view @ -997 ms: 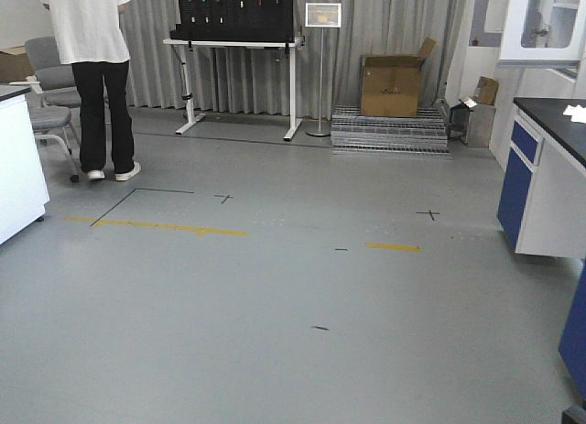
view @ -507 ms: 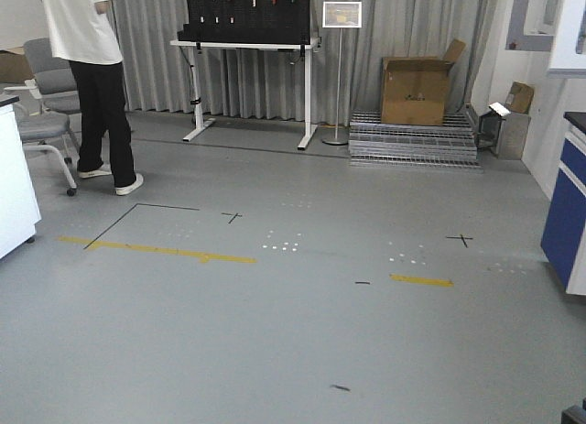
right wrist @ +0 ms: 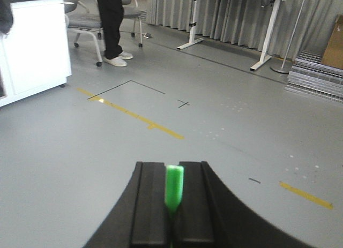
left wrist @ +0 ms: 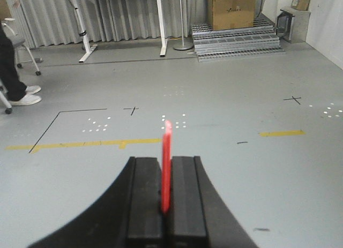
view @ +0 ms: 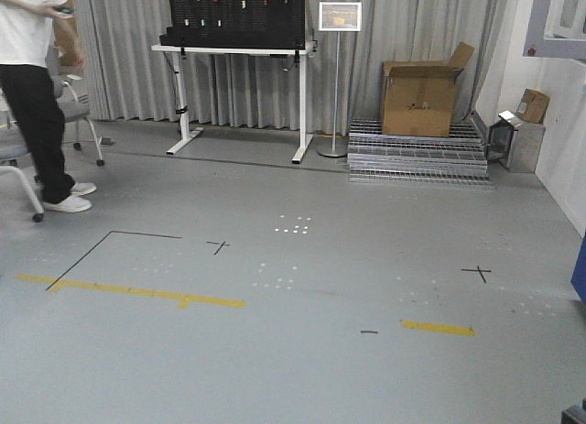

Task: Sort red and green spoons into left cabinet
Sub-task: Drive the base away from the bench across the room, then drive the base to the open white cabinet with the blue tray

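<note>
Both arms held a spoon for transport; base faced open lab floor, left cabinet in right wrist view.
Left gripper was clamped on the red spoon, which stuck up between the jaws at lower centre. Right gripper pinched the green spoon the same way, probably so neither slips while driving. Grey floor had yellow tape and black crosses. Curtains and pegboard bench at upper centre, cardboard box upper right, person upper left.

I log a red spoon in black jaws, a green spoon likewise; grey floor, yellow tape stripes.
</note>
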You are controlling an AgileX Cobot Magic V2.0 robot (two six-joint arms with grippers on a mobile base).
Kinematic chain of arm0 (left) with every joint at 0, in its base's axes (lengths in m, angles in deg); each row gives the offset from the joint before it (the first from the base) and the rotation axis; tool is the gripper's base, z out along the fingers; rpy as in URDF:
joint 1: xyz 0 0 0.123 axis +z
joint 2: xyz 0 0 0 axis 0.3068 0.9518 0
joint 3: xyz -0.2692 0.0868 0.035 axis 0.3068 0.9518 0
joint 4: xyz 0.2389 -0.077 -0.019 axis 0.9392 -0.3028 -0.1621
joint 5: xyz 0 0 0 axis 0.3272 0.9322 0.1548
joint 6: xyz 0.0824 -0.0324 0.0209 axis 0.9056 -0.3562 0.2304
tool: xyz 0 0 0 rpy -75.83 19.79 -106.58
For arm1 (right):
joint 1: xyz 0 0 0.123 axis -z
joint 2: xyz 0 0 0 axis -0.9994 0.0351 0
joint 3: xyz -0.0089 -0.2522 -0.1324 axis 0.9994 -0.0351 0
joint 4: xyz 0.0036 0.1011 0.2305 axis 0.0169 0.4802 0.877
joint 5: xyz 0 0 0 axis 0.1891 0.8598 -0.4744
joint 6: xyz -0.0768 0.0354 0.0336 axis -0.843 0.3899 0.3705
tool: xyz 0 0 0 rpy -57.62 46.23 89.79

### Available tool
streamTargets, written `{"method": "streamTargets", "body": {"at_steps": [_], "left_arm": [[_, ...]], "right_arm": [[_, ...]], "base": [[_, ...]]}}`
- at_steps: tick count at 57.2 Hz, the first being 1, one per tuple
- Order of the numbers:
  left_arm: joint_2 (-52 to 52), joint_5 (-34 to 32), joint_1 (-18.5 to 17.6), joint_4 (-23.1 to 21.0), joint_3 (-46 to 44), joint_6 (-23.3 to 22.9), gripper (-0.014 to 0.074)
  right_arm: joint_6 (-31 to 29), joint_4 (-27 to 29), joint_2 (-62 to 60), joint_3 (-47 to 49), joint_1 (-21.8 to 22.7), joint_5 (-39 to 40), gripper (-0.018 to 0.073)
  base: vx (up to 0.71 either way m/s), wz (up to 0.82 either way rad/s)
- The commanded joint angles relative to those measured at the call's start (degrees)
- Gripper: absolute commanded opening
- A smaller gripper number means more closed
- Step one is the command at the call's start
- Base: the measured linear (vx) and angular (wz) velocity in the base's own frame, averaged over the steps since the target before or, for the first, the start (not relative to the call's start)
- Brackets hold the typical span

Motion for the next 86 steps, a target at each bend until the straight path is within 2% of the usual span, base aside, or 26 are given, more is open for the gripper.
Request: {"method": "streamTargets", "body": {"at_steps": [1, 86], "left_arm": [[0.46, -4.43, -0.30, -0.52, -1.36, 0.02, -0.0006], [0.57, -4.59, -0.30, -0.52, -1.36, -0.03, -0.0006]], "right_arm": [[-0.13, 0.24, 0.24, 1.75, 0.07, 4.47, -0.0003], [-0.13, 0.24, 0.49, 1.75, 0.07, 4.37, -0.0003]], "base": [[0.70, -0.09], [0.70, -0.05]]}}
